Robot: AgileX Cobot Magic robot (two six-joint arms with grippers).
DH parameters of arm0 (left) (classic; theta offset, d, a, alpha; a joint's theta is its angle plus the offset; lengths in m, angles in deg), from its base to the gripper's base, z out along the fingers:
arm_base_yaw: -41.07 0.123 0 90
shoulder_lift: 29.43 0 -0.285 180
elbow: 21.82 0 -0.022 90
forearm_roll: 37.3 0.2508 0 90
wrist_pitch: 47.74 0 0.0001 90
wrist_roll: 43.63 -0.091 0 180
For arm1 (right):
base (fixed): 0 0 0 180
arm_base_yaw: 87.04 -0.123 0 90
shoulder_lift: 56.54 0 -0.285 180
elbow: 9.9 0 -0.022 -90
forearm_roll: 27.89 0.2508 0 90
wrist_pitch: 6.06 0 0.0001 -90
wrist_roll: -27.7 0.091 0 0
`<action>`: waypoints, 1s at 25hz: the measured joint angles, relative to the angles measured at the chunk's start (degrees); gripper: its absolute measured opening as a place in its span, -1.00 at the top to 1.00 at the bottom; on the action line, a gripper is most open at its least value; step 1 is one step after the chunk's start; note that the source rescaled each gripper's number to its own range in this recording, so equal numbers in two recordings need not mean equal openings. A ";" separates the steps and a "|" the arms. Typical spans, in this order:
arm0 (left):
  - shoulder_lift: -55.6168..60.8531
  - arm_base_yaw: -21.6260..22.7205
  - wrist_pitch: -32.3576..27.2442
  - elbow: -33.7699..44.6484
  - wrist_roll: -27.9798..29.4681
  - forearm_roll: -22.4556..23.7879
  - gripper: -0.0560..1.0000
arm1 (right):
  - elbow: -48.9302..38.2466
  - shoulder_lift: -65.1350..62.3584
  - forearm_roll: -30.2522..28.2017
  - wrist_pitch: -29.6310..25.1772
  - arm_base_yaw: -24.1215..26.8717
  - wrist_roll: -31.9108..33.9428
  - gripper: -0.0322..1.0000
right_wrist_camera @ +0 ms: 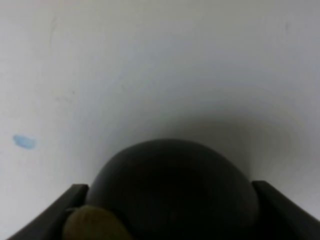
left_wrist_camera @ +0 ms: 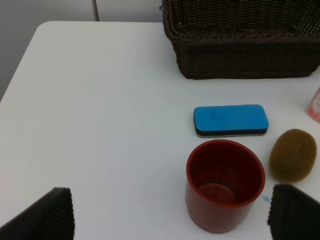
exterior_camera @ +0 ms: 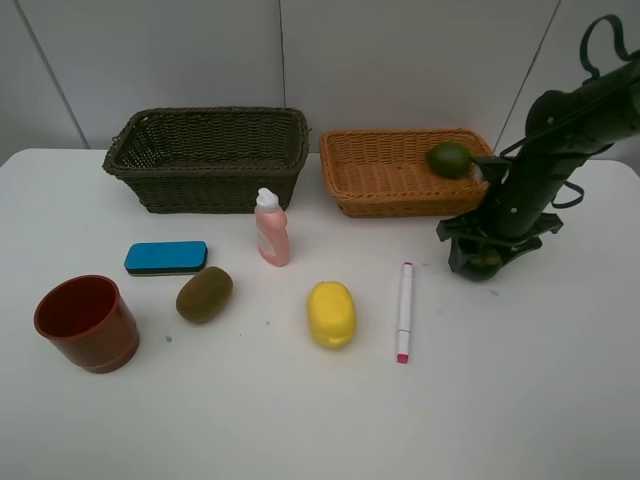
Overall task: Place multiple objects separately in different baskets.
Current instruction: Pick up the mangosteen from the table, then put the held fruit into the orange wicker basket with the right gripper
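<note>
My right gripper [exterior_camera: 484,258] is down on the table right of the white pen [exterior_camera: 405,311], shut on the dark mangosteen [right_wrist_camera: 175,185], whose sides meet both fingers [right_wrist_camera: 75,200]. The green lime [exterior_camera: 450,159] lies in the orange-tan basket [exterior_camera: 390,205]. The dark olive basket [exterior_camera: 220,185] holds nothing I can see. In front of the baskets stand the pink bottle [exterior_camera: 271,228], blue eraser [exterior_camera: 166,257], kiwi [exterior_camera: 204,294], lemon [exterior_camera: 332,314] and red-brown cup [exterior_camera: 87,322]. My left gripper [left_wrist_camera: 172,212] hangs open short of the cup [left_wrist_camera: 225,185].
The white table [exterior_camera: 300,420] ends at a grey wall behind the baskets. Its left edge [left_wrist_camera: 20,65] shows in the left wrist view. The left arm is outside the exterior high view. A small blue mark [right_wrist_camera: 24,142] is on the tabletop near the mangosteen.
</note>
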 joint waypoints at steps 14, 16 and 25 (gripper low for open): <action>0.00 0.00 0.00 0.00 0.00 0.00 -1.00 | 1.99 -2.93 0.00 -4.83 0.00 0.00 -0.28; 0.00 0.00 0.00 0.00 0.00 0.00 -1.00 | 4.63 -4.88 0.00 -8.07 0.00 0.00 -0.28; 0.00 0.00 0.00 0.00 0.00 0.00 -1.00 | 20.74 -8.50 -0.24 -20.76 0.00 0.00 -0.28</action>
